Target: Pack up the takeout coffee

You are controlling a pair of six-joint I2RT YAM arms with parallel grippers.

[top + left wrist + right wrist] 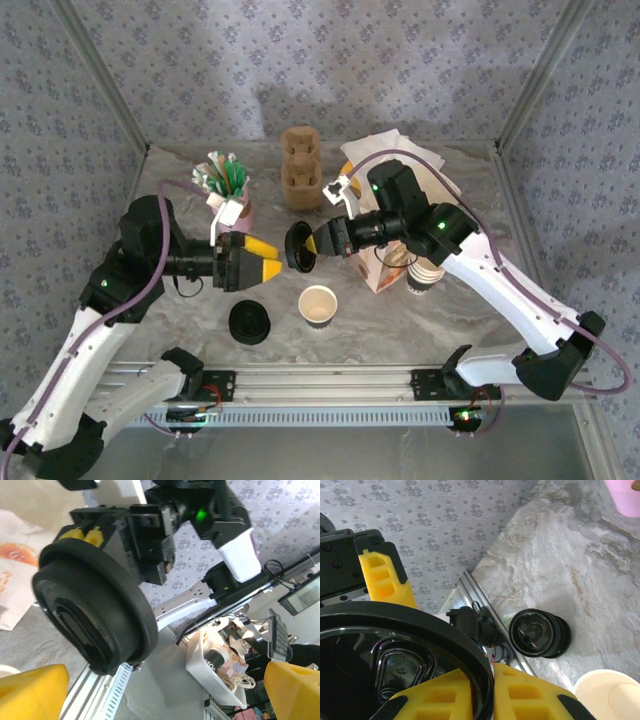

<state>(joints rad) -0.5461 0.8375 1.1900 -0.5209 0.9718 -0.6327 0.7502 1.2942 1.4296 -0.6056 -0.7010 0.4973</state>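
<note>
The takeout coffee's pale paper cup [318,305] stands upright and lidless on the marble table, and its rim [610,695] also shows in the right wrist view. Above and left of it, my right gripper [312,243] [490,680] is shut on the rim of a single black lid [298,247] [395,650], held on edge in the air. My left gripper [270,258] [160,690] faces it from the left, wide open with nothing between its yellow fingers. The held lid [90,610] hangs just in front of those fingers.
A squat stack of black lids [249,322] [540,632] lies near the front edge. A pink holder of stirrers [232,200], a brown cup carrier [300,168], a printed paper bag [385,268] and stacked paper cups [425,275] stand behind and to the right.
</note>
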